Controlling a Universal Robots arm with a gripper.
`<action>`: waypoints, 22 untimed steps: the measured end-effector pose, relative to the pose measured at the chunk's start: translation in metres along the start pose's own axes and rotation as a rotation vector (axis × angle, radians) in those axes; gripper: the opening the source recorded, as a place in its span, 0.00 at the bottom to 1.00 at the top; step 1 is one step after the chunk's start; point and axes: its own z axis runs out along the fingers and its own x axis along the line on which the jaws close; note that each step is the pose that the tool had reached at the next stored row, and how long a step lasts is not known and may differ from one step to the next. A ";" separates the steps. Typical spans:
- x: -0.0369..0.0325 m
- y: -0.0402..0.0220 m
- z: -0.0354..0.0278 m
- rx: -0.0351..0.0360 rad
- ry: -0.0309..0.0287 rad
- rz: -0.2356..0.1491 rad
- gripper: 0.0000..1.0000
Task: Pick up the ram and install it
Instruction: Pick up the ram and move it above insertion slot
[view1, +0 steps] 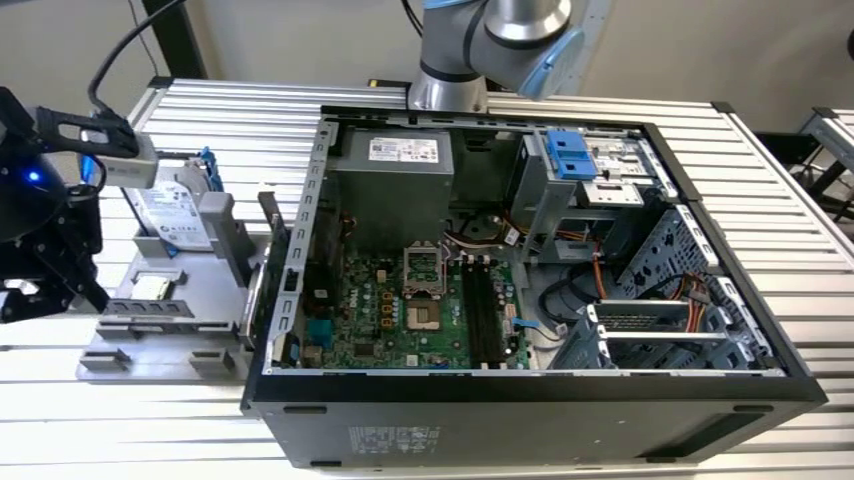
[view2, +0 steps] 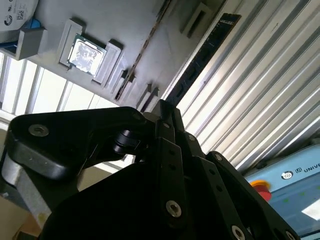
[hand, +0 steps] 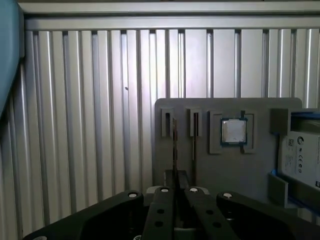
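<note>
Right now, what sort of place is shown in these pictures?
Likely a robot test bench for computer assembly: an open computer case, a ribbed metal table and a grey parts holder.

This was a robotics lab or test workshop: a bench (view1: 747, 170) of ribbed aluminium profiles carried an opened computer case (view1: 534, 405) with its motherboard (view1: 387, 310) bare, a grey parts fixture (view1: 147, 355) sat beside it, and an industrial robot arm (view1: 487, 40) rose behind the case.
</note>
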 end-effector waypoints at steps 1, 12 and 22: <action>0.0000 0.0001 -0.0018 -0.0001 0.0000 0.000 0.00; -0.0004 0.0005 -0.0212 -0.0002 0.0001 0.000 0.00; -0.0008 0.0011 -0.0409 -0.0001 0.0001 0.000 0.00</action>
